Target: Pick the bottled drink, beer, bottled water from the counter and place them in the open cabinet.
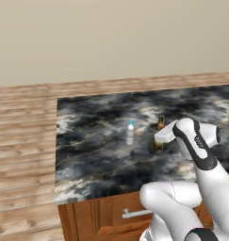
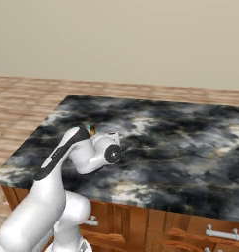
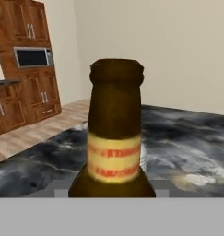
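A: Hand view. The beer (image 3: 114, 133) stands dead ahead and very near, amber neck and yellowish neck label square in front of the gripper. The bottle's lower body runs off the bottom.

B: Closed on it or not?

A: It seems so. In the left base view the gripper (image 1: 159, 140) sits at the bottle (image 1: 160, 123), around the middle of its body, with the neck sticking up just past the hand. Jaws look narrow. I judge it is in a grasp, already lifted: the bottle appears upright off the counter (image 1: 97, 160).

B: And outward from the hand?

A: Bottled water (image 1: 130, 132) stands upright near the gripper, off to its left in that view, apart from the beer. Clear body, blue-green cap. Untouched on the slab.

B: The third bottle?

A: The bottled drink I cannot pick out. In the right base view the arm covers the area, and only a bit of bottle top (image 2: 91, 129) peeks above the forearm.

B: Progress, then?

A: Early, in my judgement. The beer is held, the water is on the counter, and the shelf is not visible to check. Carrying and placing remain for the beer, then lifting, carrying and placing for the water.
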